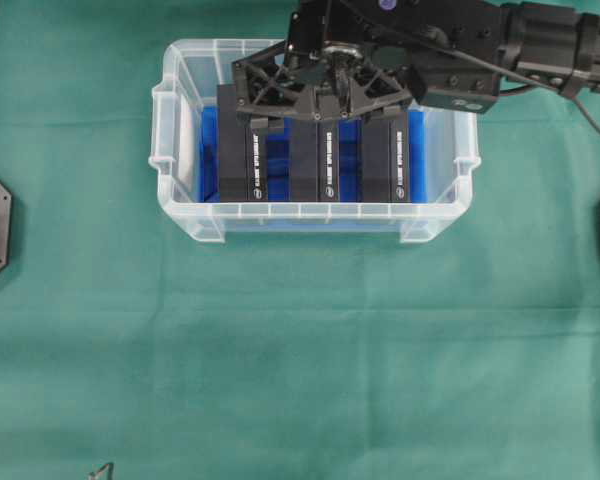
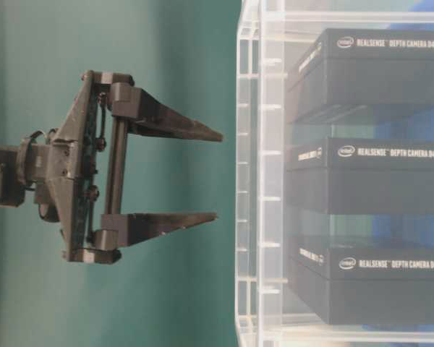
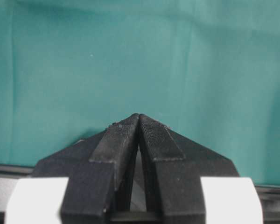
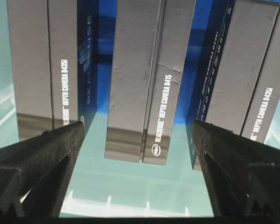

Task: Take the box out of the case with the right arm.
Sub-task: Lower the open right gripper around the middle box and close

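**A:** How wide is the right gripper (image 4: 140, 135) standing?

**B:** Fully spread. In the right wrist view its two pointed black fingers (image 4: 42, 154) sit far apart at the lower corners, with the middle box (image 4: 144, 79) between them and nothing pinched. In the table-level view the same gripper (image 2: 215, 175) shows both prongs parallel with a broad gap, their tips just short of the clear wall of the case (image 2: 257, 181), not touching it.

**A:** And the arm's pose?

**B:** From overhead, the right arm (image 1: 540, 40) reaches in from the upper right, and its wrist hangs over the far half of the case (image 1: 180, 160), with the gripper (image 1: 325, 105) pointing down above the boxes.

**A:** Where are the boxes?

**B:** Three dark boxes stand side by side inside the case on the blue cloth (image 1: 208, 150): the left box (image 1: 242, 145), the middle one (image 1: 315, 160) and the right box (image 1: 385, 160). All remain inside.

**A:** The left gripper (image 3: 139, 116)?

**B:** Pressed together, tips meeting, holding nothing, above the green tablecloth (image 3: 130, 56).
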Robot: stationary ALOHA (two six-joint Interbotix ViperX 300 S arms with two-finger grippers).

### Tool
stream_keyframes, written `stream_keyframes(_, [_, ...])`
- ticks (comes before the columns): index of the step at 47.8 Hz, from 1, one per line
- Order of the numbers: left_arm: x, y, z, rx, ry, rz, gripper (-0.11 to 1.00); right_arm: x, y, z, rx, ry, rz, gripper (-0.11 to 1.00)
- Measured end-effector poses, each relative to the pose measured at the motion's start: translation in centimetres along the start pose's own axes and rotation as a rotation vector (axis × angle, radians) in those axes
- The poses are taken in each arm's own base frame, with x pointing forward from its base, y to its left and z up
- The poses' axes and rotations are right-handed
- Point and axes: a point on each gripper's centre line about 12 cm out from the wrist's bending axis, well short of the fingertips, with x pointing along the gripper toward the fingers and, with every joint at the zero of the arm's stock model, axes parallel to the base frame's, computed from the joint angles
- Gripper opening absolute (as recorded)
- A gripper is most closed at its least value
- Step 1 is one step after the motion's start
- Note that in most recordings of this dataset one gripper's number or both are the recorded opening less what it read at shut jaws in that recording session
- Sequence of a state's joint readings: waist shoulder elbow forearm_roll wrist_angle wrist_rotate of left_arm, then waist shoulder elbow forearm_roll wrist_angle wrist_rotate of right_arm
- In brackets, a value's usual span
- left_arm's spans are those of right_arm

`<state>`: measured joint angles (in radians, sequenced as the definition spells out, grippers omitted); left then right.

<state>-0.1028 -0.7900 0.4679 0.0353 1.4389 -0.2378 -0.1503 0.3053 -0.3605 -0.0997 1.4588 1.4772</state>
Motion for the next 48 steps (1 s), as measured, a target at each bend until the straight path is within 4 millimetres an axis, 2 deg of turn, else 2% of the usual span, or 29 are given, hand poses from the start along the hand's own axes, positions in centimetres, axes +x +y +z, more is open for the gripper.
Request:
stream_keyframes(17, [0.0, 0.0, 0.0, -0.005, 0.0, 0.0, 0.0, 1.5, 0.0, 0.3, -0.007, -0.036, -0.04, 0.93])
stream_keyframes(48, [0.0, 0.0, 0.0, -0.009, 0.002, -0.001, 0.0, 7.2, -0.8, 0.3, 0.031, -0.03, -0.016, 0.93])
